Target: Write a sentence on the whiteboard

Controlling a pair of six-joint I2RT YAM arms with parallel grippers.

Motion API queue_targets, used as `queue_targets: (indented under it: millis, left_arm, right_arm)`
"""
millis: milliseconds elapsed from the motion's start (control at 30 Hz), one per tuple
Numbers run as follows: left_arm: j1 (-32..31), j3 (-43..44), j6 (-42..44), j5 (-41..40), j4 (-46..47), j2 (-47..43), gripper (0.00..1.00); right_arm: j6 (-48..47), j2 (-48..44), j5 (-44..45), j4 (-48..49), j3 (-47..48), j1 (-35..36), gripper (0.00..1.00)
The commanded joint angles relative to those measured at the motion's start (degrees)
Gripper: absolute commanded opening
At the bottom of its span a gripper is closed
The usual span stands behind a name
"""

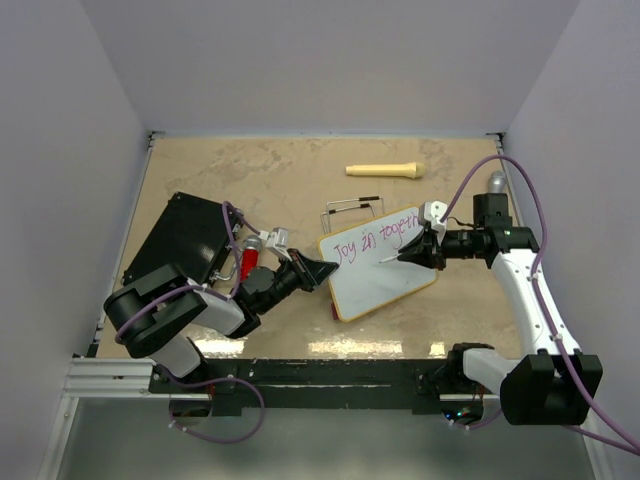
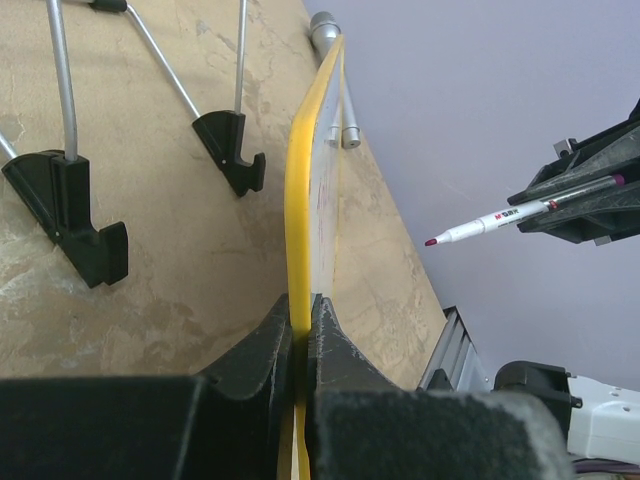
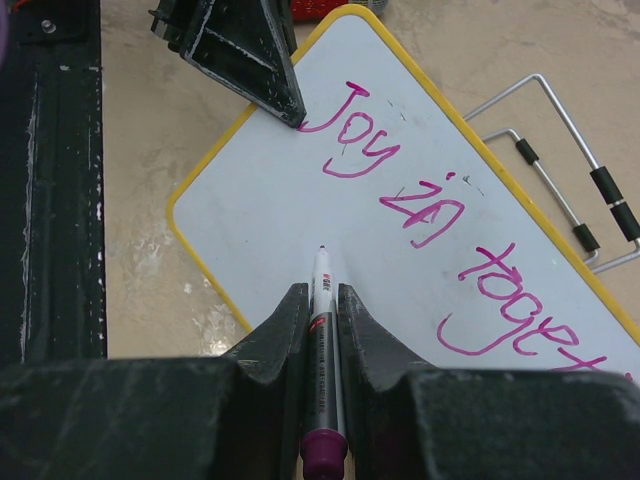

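At the table's (image 1: 210, 175) near middle, the left gripper (image 1: 318, 270) pinches the whiteboard's (image 1: 380, 288) left edge. The right gripper (image 1: 412, 252) clamps a marker (image 1: 392, 258) over blank board below the sentence (image 1: 378, 238). Only the left wrist view shows its tip clear of the surface.

The whiteboard (image 1: 385, 285), white with a thin yellow rim and rounded corners, sat tilted near the middle of the tabletop (image 1: 250, 170), its left edge clamped in the left gripper's (image 1: 325, 270) jaws. The sentence (image 1: 378, 240), in pink handwriting, read "Joy in togeth" along its upper edge.
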Motion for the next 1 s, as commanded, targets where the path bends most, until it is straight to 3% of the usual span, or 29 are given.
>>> queue_targets:
  millis: [0, 533, 800, 967]
  left_arm:
    - [-0.2, 1.0, 2.4, 0.4, 0.3, 0.8, 0.0]
    - [-0.2, 1.6, 2.1, 0.6, 1.8, 1.5, 0.0]
    - [-0.1, 1.9, 0.9, -0.7, 2.5, 1.5, 0.0]
    - [-0.2, 2.7, -0.7, -2.0, 2.5, 2.2, 0.0]
  right_arm:
    - [-1.1, -0.3, -2.1, 0.4, -0.2, 0.2, 0.0]
    - [-0.7, -1.2, 0.0, 1.1, 0.5, 0.2, 0.0]
    - [5.6, -2.5, 2.8, 6.3, 0.1, 0.4, 0.0]
    - [11.6, -3.0, 7.6, 12.2, -1.5, 8.7, 0.0]
